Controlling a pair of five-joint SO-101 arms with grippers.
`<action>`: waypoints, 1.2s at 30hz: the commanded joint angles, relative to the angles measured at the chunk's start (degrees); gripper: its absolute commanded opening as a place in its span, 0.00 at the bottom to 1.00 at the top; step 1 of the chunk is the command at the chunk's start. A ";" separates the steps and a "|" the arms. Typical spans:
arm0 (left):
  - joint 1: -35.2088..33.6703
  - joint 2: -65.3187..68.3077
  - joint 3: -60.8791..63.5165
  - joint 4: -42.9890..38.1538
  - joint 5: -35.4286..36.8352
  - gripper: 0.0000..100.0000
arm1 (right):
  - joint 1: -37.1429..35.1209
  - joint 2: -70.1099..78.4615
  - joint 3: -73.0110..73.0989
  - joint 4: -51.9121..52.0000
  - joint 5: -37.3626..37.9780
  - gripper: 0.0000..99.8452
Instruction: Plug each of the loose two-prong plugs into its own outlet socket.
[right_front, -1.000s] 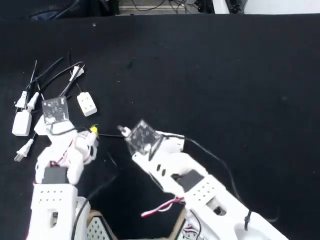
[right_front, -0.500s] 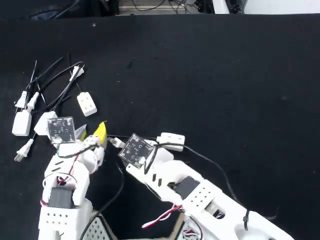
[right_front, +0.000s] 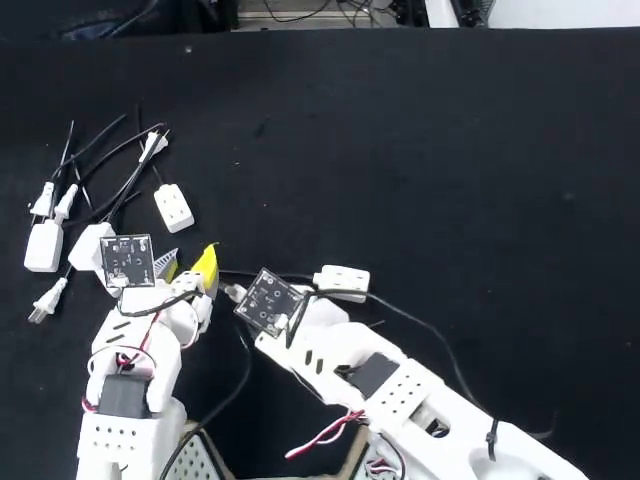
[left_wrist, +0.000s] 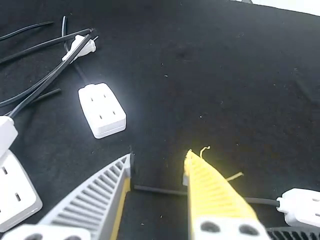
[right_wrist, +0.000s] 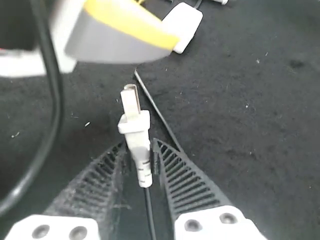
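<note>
Both low over counter (left_wrist: 225, 75) | left fingers (left_wrist: 210, 185) spread astride black cord (left_wrist: 152, 189) | right fingers (right_wrist: 175, 170) clamp white plug (right_wrist: 135, 127), prongs outward

Black table (right_front: 480, 150), cables (right_front: 330, 10) beyond

The left arm (right_front: 130, 350) stands at the near left edge of the counter, folded up over its base, its wrist pitched forward and down. The left claw (left_wrist: 157, 160) points away from the base with its jaws apart, the grey finger (left_wrist: 95, 192) on one side and the yellow finger (left_wrist: 210, 187) on the other, both tips low over the counter.

The right arm (right_front: 390, 385) stretches from the near right corner diagonally toward the left arm, lying low. The right claw (right_wrist: 139, 145) is closed around the body of a white two-prong plug (right_wrist: 134, 125), prongs pointing outward. The two claws sit close together, tips near each other.
</note>
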 joint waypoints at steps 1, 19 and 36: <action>0.92 -0.53 -0.66 -1.05 -0.70 0.18 | -0.62 -1.54 -3.21 1.05 -0.62 0.01; 5.32 -0.35 1.98 -2.64 -7.56 0.17 | -0.62 -2.15 -4.70 0.88 -0.53 0.01; 5.23 -0.35 1.98 -2.64 -7.56 0.17 | -0.70 -22.81 -1.98 11.25 -0.62 0.01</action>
